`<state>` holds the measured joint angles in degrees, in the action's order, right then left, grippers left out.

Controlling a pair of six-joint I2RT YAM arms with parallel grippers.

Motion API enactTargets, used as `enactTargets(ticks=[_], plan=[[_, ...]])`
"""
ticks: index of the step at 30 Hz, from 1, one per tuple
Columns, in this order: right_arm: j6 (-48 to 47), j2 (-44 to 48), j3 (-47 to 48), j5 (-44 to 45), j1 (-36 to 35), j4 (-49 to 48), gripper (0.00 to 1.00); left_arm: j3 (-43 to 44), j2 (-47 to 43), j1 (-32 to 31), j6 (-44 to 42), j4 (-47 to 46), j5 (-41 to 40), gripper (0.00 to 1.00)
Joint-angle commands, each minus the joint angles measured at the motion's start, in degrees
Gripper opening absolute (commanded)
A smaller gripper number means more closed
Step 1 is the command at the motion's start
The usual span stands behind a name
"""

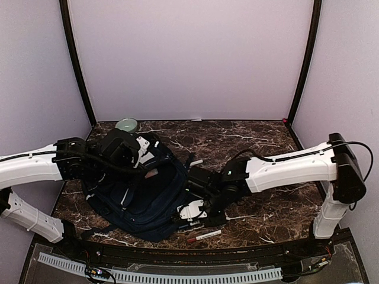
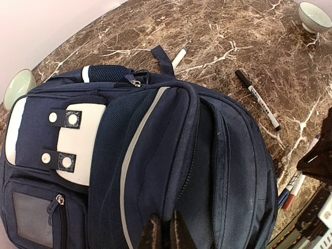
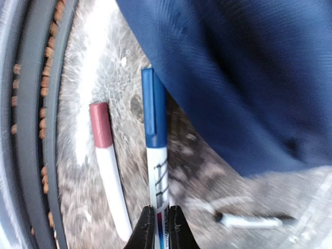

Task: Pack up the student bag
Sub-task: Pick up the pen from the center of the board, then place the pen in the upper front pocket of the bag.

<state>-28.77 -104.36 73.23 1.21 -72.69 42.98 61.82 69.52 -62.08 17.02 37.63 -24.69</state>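
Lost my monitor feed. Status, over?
Left gripper shut on student bag fabric. Right gripper shut on blue-capped marker beside bag. Red-capped marker alongside, not touching.

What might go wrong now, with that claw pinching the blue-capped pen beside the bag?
The right claw grips the blue-capped pen well away from its cap, so it may swing or slip when lifted. The red-capped pen lies close alongside and might get nudged. The left claw pinches only a fold of the student bag, which may slip free.
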Motion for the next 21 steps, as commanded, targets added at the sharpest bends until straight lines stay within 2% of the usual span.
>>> enactTargets(ticks=[1,4,9,13,18,21], plan=[[-2.7,7.7,4.9,3.8,0.3,2.3,0.04,2.9,-2.1,0.4,0.1,1.5,-1.0,0.0],[-5.1,9.2,8.0,5.5,0.2,1.0,0.04,3.9,-2.2,0.4,-0.3,1.6,-0.7,0.0],[-9.9,7.7,12.3,9.2,0.0,-6.3,0.03,3.7,-2.7,0.4,-0.5,0.2,0.1,0.0],[-14.5,2.6,15.4,12.6,-0.2,-12.6,0.03,2.8,-3.2,0.4,-0.1,-0.6,1.0,0.0],[-18.6,-5.2,21.6,17.1,-0.3,-14.9,0.02,2.4,-5.4,0.4,0.2,-2.3,4.0,0.0],[-22.0,-7.6,21.6,19.3,-0.9,-19.3,0.02,1.7,-7.5,0.4,0.5,-2.6,3.9,0.0]])
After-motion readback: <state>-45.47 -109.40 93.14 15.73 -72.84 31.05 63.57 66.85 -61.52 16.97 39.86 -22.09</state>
